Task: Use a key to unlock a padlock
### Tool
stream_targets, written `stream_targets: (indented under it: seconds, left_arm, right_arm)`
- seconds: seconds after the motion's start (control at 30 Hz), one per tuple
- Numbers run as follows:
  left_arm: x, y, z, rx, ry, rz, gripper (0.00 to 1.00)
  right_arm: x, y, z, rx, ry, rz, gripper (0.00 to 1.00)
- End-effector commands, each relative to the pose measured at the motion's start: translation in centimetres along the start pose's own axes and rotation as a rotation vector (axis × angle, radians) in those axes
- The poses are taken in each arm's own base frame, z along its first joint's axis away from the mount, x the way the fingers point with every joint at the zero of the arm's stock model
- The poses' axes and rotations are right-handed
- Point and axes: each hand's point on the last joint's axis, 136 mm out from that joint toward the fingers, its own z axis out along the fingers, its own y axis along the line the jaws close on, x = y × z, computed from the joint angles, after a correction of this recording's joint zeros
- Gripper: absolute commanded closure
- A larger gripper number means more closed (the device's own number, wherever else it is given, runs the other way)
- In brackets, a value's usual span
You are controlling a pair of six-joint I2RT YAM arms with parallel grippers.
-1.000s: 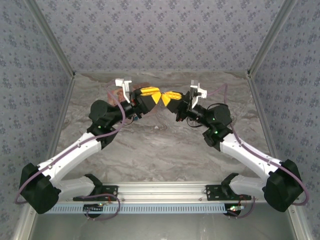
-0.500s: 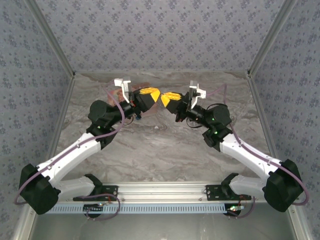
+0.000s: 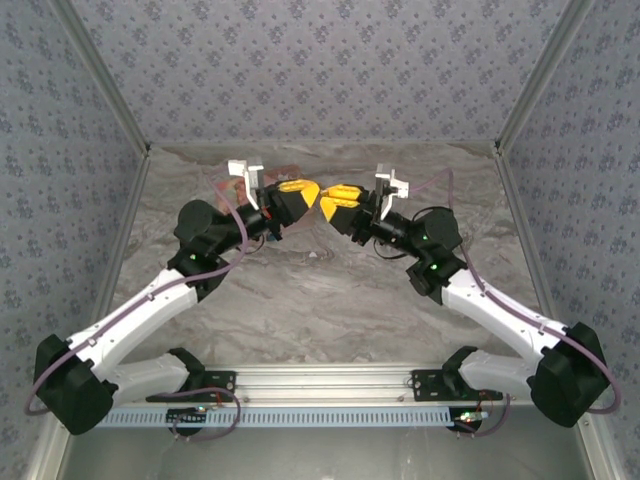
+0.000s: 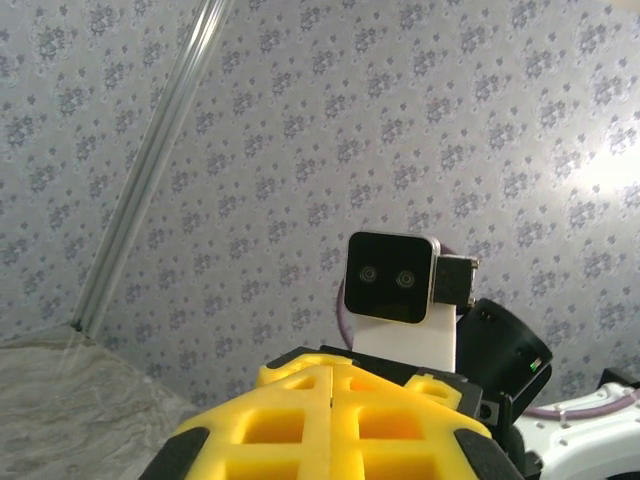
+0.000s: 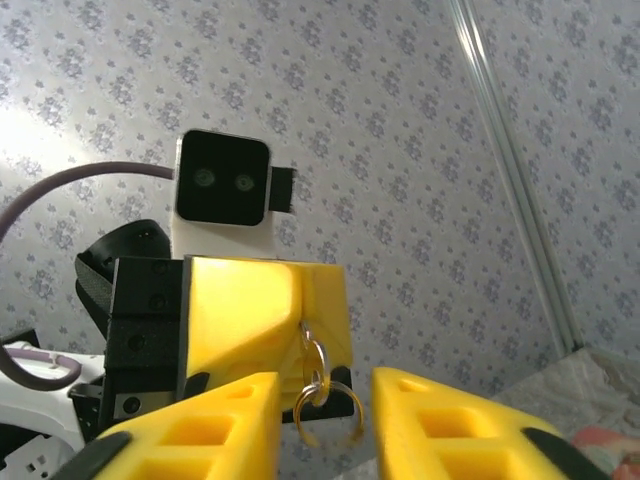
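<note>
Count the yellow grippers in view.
2. The left gripper, shut on a key ring, is left of centre toward the back; the right gripper, open, faces it tip to tip from the right.

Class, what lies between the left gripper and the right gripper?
Linked metal rings, hanging from the shut left gripper into the open right gripper; right wrist view.

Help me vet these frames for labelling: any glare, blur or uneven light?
Top external: even light, the table sharp, no glare. Left wrist: a bright hotspot washes out the wallpaper at right. Right wrist: a similar hotspot at upper left; the key rings between the right gripper fingers look blurred.
</note>
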Motion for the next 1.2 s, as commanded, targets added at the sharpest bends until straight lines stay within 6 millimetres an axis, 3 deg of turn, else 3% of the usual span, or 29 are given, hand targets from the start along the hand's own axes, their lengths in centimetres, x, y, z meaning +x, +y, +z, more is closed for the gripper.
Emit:
stream_targets:
  seconds: [0.0,0.27,0.4,0.8,1.17]
  left_arm:
    - [-0.6,-0.6,-0.4,-0.036,0.021,0.108,1.0]
    - [1.4,0.9,-0.9,-0.131,0.162,0.18,1.0]
    - [1.5,1.1,-0.9,-0.145,0.183,0.181,1.0]
    - [1.2,0.8,-0.8,-0.135,0.174,0.178,1.0]
    - [1.4,1.1,-0.7,-0.141,0.179,0.177,1.0]
  right_arm:
    - [0.6,-0.1,-0.9,0.035,0.052,-0.034,0.59]
    - [0.4,-0.7,-2.1,0.108,0.108,0.006,0.31]
    - [0.6,-1.3,-1.7,0.128,0.178,0.075,0.29]
    - [2.5,-2.3,-0.3,0.073,0.262,0.208,0.42]
    - [2.6,-1.9,-0.1,0.044,0.28,0.208,0.65]
